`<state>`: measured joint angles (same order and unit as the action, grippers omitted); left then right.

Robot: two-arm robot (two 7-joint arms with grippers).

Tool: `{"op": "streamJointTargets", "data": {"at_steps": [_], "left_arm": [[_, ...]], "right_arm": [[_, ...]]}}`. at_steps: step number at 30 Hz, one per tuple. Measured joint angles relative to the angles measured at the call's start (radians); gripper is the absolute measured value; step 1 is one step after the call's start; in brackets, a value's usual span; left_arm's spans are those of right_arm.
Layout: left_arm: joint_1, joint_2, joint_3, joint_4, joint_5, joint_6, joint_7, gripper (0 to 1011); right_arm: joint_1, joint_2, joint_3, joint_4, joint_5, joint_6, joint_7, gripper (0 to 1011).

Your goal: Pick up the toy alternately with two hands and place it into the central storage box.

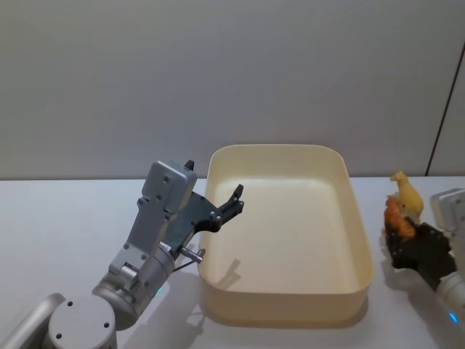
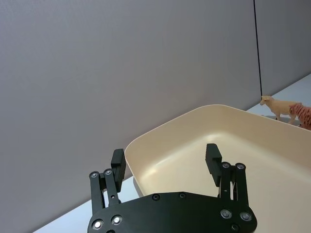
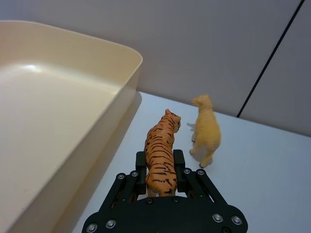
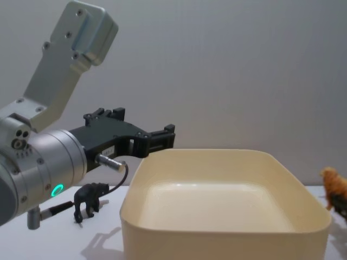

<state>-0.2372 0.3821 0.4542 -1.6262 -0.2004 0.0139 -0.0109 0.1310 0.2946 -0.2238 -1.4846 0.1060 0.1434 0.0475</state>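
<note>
The striped tiger toy (image 3: pixel 160 158) stands near the counter's (image 1: pixel 58 218) right edge, just outside the right wall of the storage box (image 1: pixel 361 247). The right hand (image 3: pixel 159 169) is closed on it: its 2 short black fingers (image 3: pixel 141 167) press against the tiger's flanks at the hindquarters, and the head points away from the wrist. I cannot tell whether the tiger's feet touch the counter.

Just beside the tiger, on the side away from the box, a yellow animal figure (image 3: pixel 206 131) stands upright on the counter, facing the same way and apart from the fingers.

The cream-yellow storage box sits in the middle of the counter, its long walls running toward the back edge.

The left hand (image 1: pixel 234 200) hangs above the box's left rim, reaching over the inside, with its 2 fingers (image 2: pixel 118 162) spread wide and gripping nothing.

On the counter left of the box, below the left arm, stands a small black animal figure (image 4: pixel 89 199).
</note>
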Motion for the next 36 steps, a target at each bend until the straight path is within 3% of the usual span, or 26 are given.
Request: {"op": "streamJointTargets", "data": {"at_steps": [10,17,24,30,36], "left_arm": [[0.0,0.0,0.0,0.0,0.0,0.0,0.0,1001],[0.0,0.0,0.0,0.0,0.0,0.0,0.0,1002],[0.0,0.0,0.0,0.0,0.0,0.0,0.0,1001],[0.0,0.0,0.0,0.0,0.0,0.0,0.0,1001],[0.0,0.0,0.0,0.0,0.0,0.0,0.0,1001]], "right_arm": [[-0.06,0.056,0.034,-0.118,0.028,-0.042,0.026,306],[-0.047,0.06,0.04,-0.147,0.048,-0.054,0.078,306],[0.022,0.022,0.022,-0.114,0.053,-0.055,0.163,306],[0.109,-0.037,-0.01,-0.026,0.04,-0.052,0.228,306],[0.174,-0.08,-0.032,0.047,0.028,-0.051,0.276,475]]}}
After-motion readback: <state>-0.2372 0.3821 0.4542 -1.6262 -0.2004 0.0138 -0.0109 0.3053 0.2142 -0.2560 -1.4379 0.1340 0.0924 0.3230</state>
